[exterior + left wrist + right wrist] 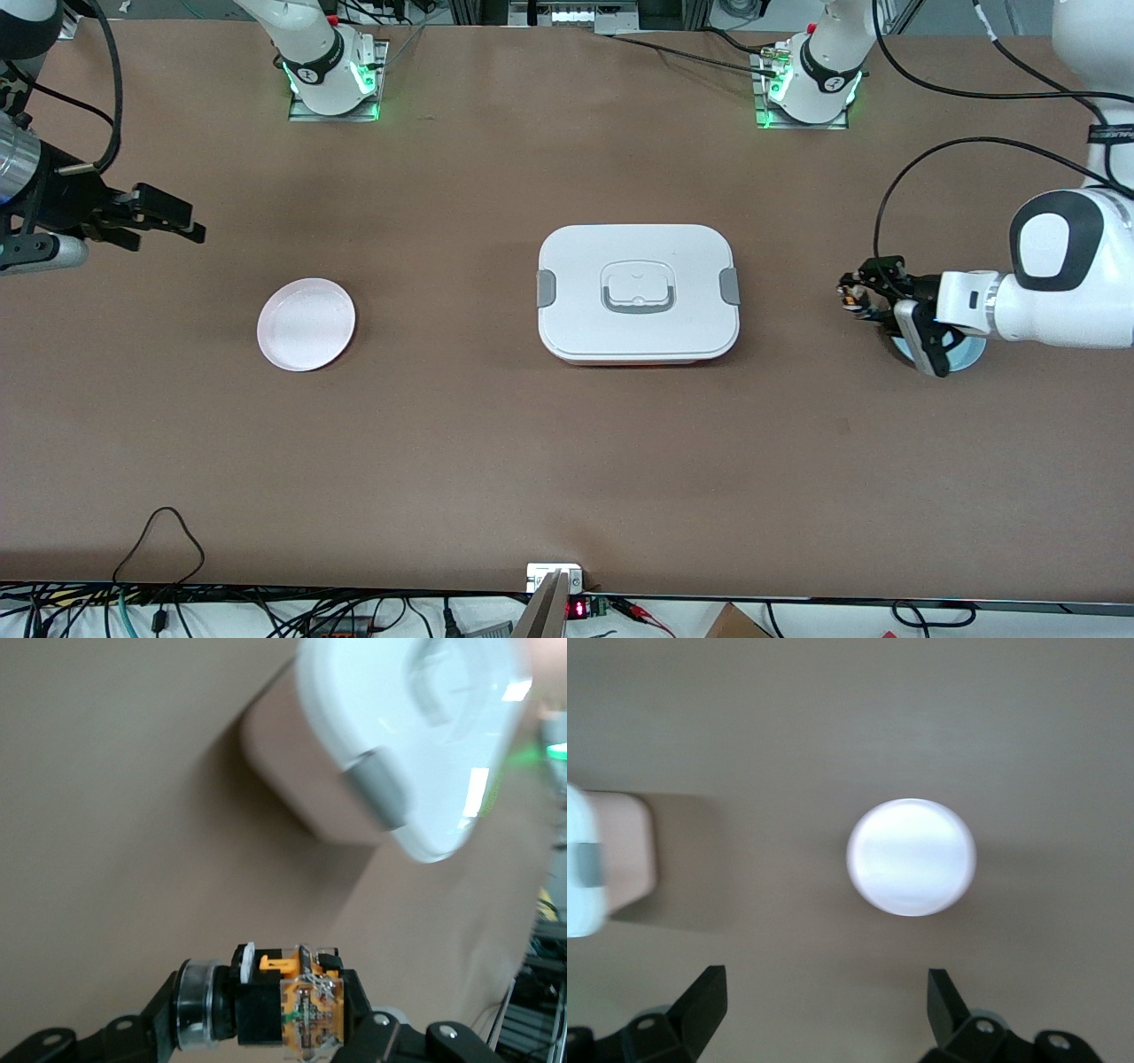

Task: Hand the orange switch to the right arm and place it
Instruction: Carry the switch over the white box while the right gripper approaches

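Note:
The orange switch is a small black part with an orange-brown body and is held in my left gripper. The gripper is over the table between the white box and a light-blue plate. In the left wrist view the switch lies crosswise between the two black fingers, which are shut on it. My right gripper is open and empty, up over the right arm's end of the table. In the right wrist view its fingers stand wide apart above bare table.
A white lidded box with grey clips sits mid-table; it also shows in the left wrist view and the right wrist view. A pink plate lies toward the right arm's end. A light-blue plate lies under the left wrist.

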### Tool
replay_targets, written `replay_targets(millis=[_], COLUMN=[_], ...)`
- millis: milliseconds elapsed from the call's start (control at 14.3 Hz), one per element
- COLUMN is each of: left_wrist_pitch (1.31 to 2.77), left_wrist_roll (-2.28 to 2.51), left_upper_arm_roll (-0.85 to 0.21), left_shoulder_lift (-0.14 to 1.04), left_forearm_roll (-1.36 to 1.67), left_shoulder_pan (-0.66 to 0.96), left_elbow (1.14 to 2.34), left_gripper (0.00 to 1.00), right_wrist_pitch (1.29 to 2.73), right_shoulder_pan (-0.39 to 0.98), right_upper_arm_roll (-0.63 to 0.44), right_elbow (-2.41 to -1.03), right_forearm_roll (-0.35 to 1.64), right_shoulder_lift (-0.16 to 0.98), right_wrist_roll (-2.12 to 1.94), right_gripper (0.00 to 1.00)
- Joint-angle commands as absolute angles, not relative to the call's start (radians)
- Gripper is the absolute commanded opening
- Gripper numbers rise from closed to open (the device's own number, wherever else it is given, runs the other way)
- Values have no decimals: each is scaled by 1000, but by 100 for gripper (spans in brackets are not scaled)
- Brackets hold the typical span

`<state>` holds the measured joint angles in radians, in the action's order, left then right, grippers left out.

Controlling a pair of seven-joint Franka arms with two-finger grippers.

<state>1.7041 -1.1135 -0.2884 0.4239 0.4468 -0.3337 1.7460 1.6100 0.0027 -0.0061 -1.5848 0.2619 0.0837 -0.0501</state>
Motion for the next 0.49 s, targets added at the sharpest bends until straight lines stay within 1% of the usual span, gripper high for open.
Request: replay_targets(millis=[0, 140, 279, 419], left_wrist_pitch=[1690, 1690, 1690, 1713], left_wrist_roll=[-1418, -1590, -1719, -1842], left_upper_arm_roll=[-337, -365, -402, -454], left_shoulder_lift=[468, 483, 483, 491], left_forearm_roll=[649, 792, 938, 1078], left_shoulder_pan=[-338, -318, -310, -293], left_elbow=[1736, 1736, 1736, 1736], left_gripper=[4, 4, 4, 4], right_wrist_pitch=[1601, 1605, 1606, 1608], right_shoulder_pan=[-12, -24, -34, -26], right_upper_arm_roll=[-3, -5, -6, -5], right_elbow=[-1572, -1594, -1664, -1693], right_forearm_roll=[420, 628, 832, 935], right_shoulder_lift=[109, 133, 135, 135], right_wrist_roll=[-41, -41, -43, -41], right_gripper=[100, 100, 100, 100])
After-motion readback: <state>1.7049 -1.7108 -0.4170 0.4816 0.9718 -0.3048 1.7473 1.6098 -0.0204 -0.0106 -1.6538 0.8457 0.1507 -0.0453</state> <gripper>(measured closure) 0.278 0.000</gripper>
